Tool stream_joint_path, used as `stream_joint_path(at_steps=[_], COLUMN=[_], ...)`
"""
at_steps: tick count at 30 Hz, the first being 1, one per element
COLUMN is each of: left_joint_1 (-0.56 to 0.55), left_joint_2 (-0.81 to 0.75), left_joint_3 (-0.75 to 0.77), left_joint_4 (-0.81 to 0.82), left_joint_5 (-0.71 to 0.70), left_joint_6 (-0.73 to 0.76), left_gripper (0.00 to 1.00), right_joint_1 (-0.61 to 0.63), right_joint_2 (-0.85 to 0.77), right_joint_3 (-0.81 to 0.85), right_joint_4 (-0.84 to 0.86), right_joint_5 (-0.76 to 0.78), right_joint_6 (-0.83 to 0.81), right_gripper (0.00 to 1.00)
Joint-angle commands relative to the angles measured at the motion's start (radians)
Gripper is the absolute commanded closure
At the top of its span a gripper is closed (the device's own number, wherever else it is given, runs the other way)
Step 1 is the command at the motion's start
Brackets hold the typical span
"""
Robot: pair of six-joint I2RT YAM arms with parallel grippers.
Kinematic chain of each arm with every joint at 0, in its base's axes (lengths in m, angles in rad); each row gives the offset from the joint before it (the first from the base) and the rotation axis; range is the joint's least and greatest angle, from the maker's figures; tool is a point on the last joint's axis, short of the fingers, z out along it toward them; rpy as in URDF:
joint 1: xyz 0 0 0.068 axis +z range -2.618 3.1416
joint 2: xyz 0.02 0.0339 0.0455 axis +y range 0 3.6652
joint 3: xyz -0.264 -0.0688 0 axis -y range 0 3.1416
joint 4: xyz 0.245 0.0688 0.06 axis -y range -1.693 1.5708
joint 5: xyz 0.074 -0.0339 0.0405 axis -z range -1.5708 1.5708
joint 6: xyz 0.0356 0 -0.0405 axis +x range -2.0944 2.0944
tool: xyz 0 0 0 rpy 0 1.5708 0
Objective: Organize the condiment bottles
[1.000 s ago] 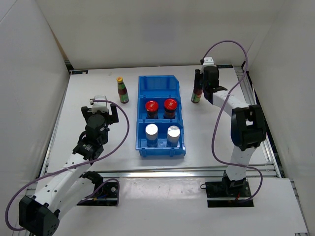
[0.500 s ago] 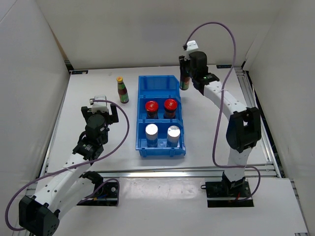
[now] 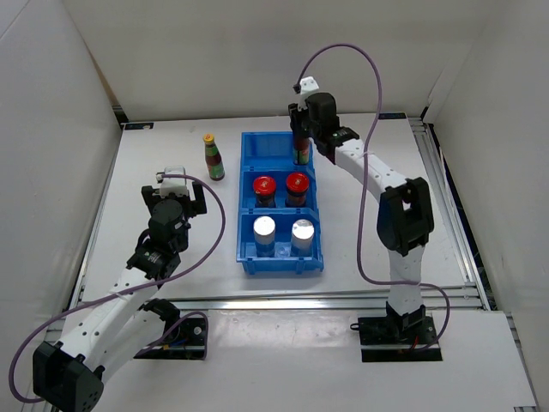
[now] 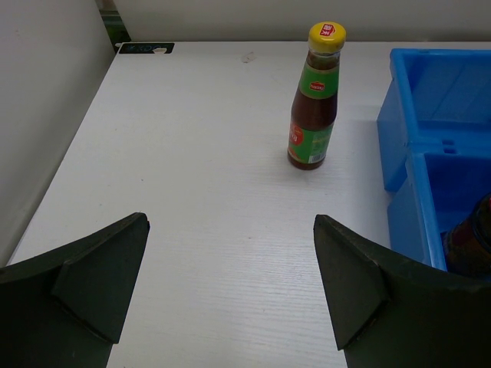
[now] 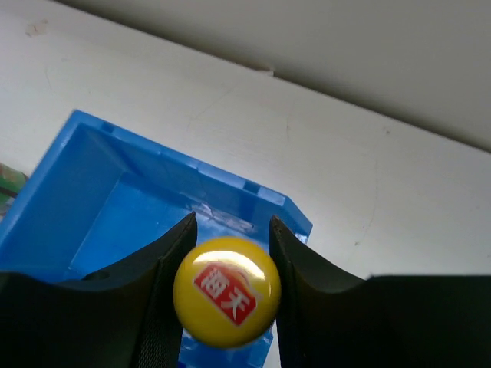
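My right gripper (image 3: 301,137) is shut on a slim dark yellow-capped sauce bottle (image 3: 301,151) and holds it over the far compartment of the blue bin (image 3: 257,144); its yellow cap (image 5: 227,291) sits between my fingers (image 5: 301,264) in the right wrist view. The second yellow-capped sauce bottle (image 3: 213,158) stands on the table left of the bin, also in the left wrist view (image 4: 314,100). Two red-lidded jars (image 3: 265,189) (image 3: 296,186) fill the middle compartment. Two silver-topped shakers (image 3: 264,233) (image 3: 302,234) fill the near one. My left gripper (image 3: 176,190) is open and empty.
White walls enclose the table on the left, back and right. A metal rail (image 3: 283,300) runs along the near edge. The bin's rim (image 4: 410,115) shows at the right of the left wrist view.
My right arm has carried the sauce bottle from the table right of the bin, leftward, to above the bin's far compartment. The left arm has not moved.
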Motion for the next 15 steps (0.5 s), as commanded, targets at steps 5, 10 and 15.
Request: stream_joint_path(at_steps=[5, 10, 15], left_joint_1=[-0.004, -0.004, -0.004], left_joint_2=[-0.013, -0.013, -0.013], left_joint_3=[-0.004, -0.014, -0.014], left_joint_4=[0.020, 0.020, 0.020], left_joint_5=[0.008, 0.008, 0.008], left_joint_6=[0.005, 0.005, 0.005], left_gripper=[0.01, 0.01, 0.01], right_joint_1=[-0.005, -0.005, -0.005], right_joint_2=[0.032, 0.064, 0.084], right_joint_3=[0.054, 0.053, 0.053], right_joint_4=[0.112, 0.112, 0.092], right_joint_5=[-0.029, -0.029, -0.029], right_joint_6=[0.044, 0.044, 0.044], right_gripper=[1.00, 1.00, 0.99])
